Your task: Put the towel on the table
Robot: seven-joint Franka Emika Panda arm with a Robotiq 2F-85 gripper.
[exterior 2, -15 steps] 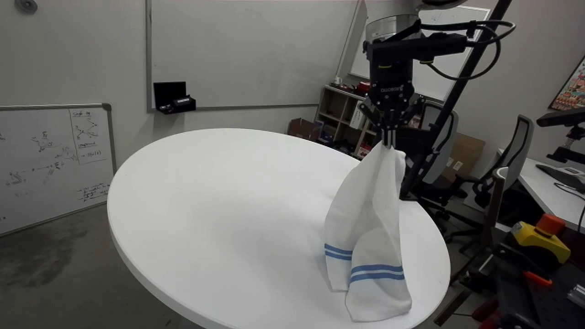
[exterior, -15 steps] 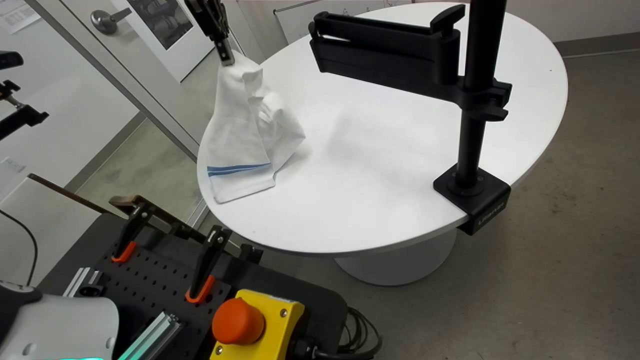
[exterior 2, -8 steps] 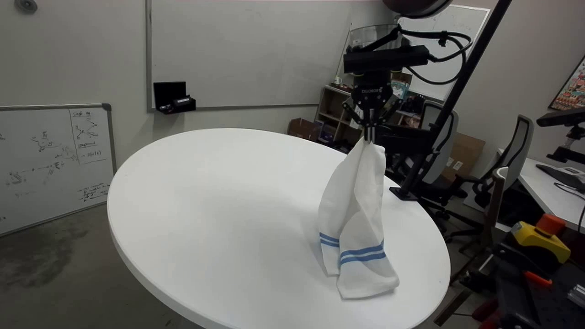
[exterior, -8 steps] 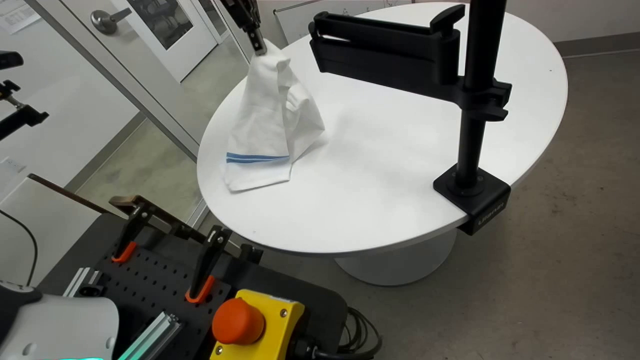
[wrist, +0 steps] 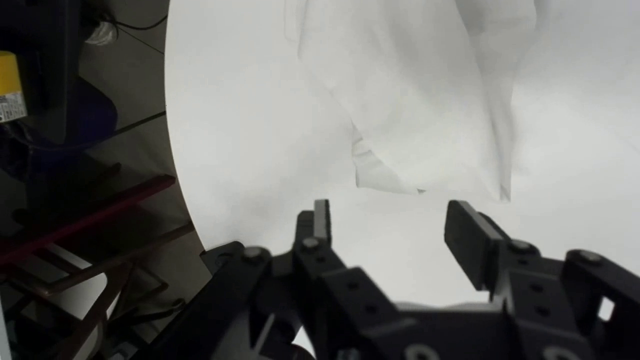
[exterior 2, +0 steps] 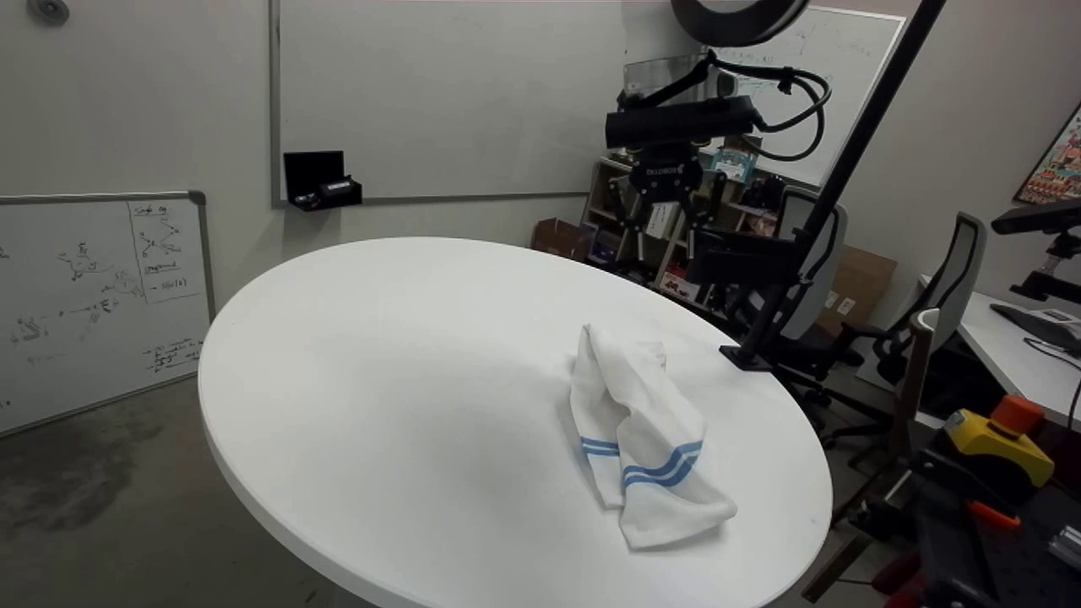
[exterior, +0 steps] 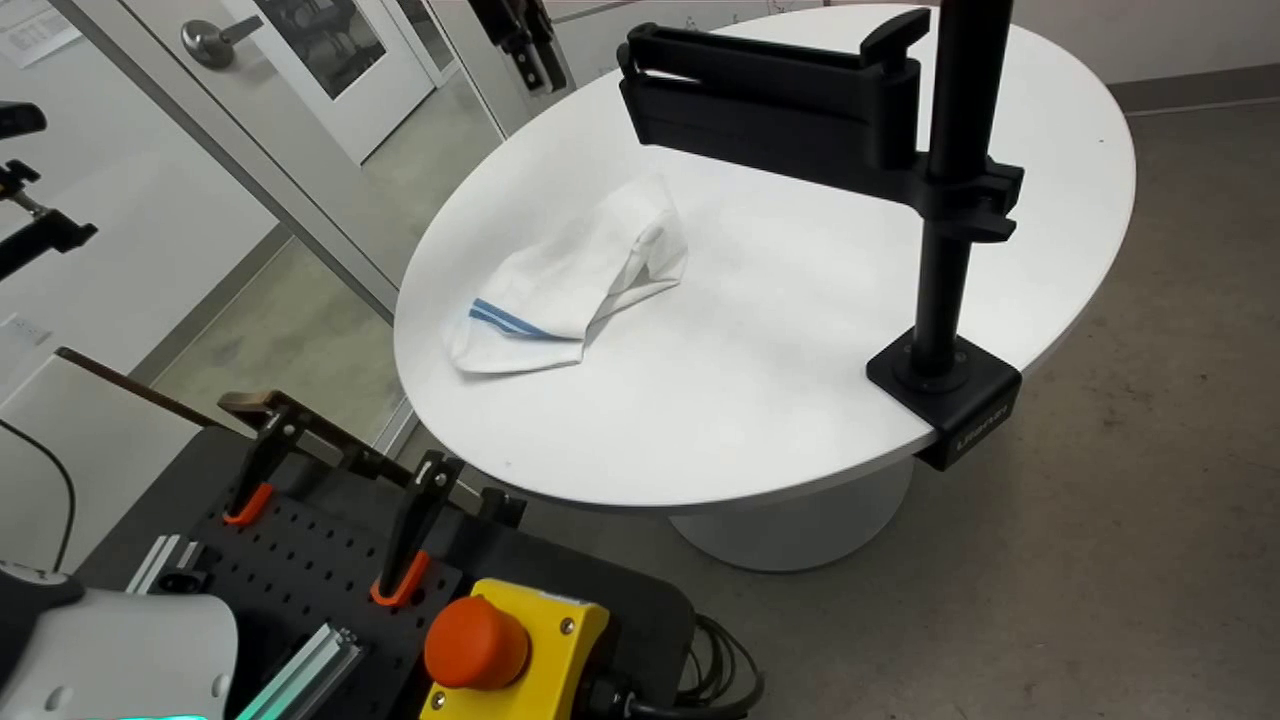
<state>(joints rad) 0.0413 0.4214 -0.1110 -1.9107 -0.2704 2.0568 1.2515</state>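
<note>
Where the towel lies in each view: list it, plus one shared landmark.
In an exterior view: the towel, left of center.
In an exterior view: the towel, right of center, lower half.
In the wrist view: the towel, at the top, cut off by the edge.
Shared landmark: the white table beneath it.

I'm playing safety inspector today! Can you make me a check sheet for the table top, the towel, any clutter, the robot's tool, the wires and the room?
Surface: round white table.
Job's things: white towel with blue stripes, lying rumpled on the table.
Clutter: black stand fixed at the table's edge; two clamps and a yellow box with an orange button on the black worktop nearby.
Gripper: the tool is open, apart from the towel, holding nothing.
Cables: looped cables above the tool; a black cable by the yellow box.
Surroundings: whiteboard, shelf, door handle.
</note>
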